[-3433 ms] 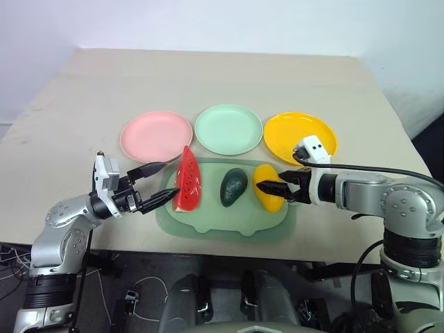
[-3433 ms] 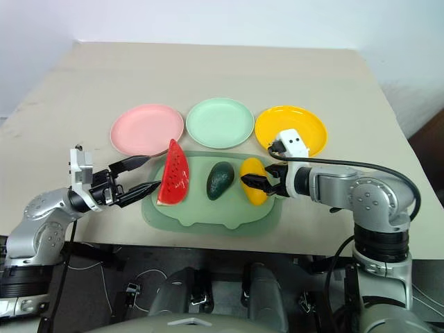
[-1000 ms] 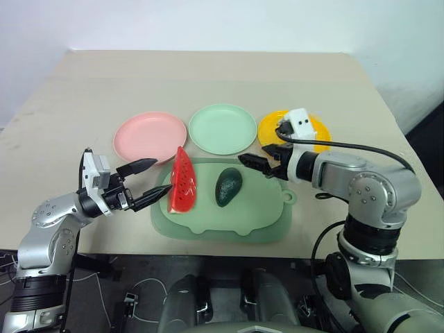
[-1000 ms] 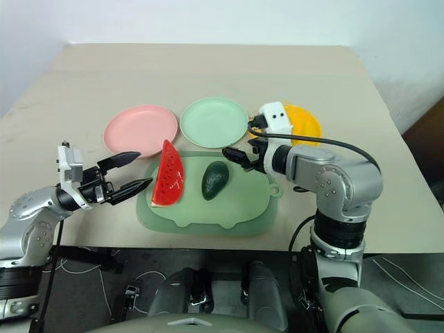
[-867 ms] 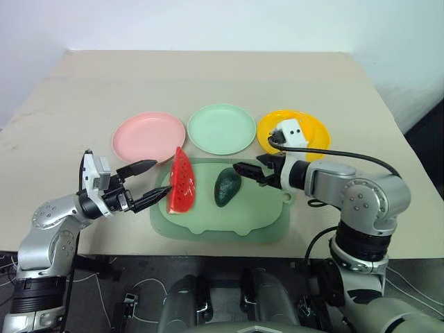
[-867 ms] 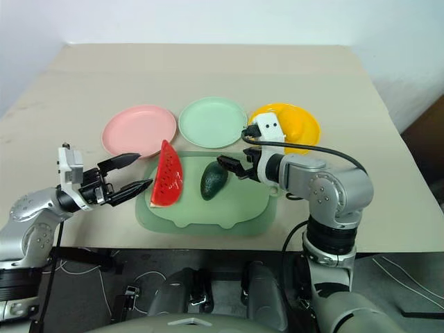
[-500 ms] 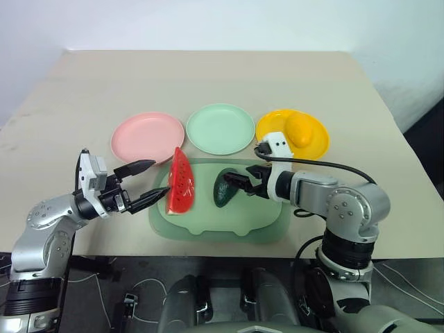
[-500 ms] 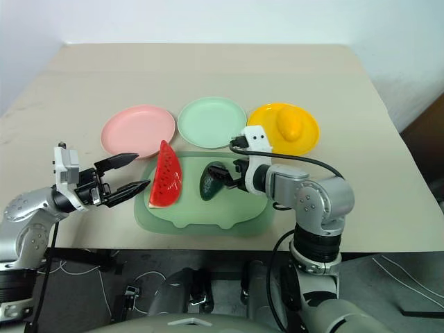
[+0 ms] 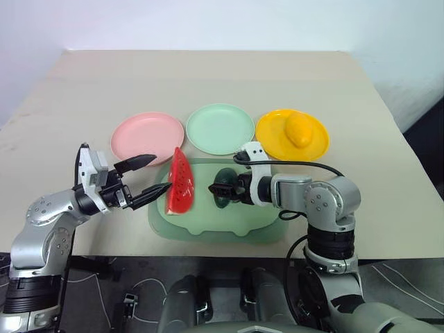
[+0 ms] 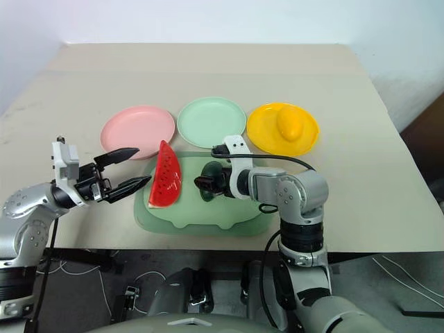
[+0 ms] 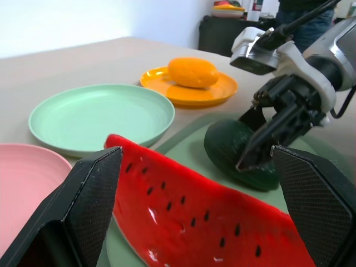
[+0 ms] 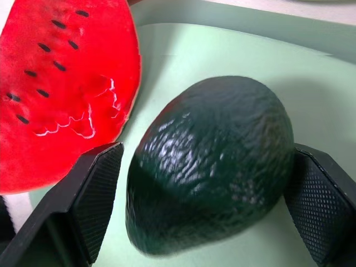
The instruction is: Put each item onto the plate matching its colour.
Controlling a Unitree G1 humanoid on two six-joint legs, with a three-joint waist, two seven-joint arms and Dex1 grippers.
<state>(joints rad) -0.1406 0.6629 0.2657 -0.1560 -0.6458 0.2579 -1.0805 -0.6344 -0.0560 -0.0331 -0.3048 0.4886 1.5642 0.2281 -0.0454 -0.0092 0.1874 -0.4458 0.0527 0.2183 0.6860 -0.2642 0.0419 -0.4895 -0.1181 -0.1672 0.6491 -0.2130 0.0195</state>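
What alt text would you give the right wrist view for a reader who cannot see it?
A dark green avocado lies on the pale green mat between the two black fingers of the right claw, one on each side of it. The red watermelon wedge lies just beside the avocado.

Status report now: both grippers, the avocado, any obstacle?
Right gripper straddles avocado on mat, fingers either side, closure not confirmed. Left gripper open beside watermelon wedge. Mint green plate free, nothing blocking.

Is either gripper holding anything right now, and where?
Neither has a grip yet. The right gripper straddles the avocado at its sides; the left gripper is open.
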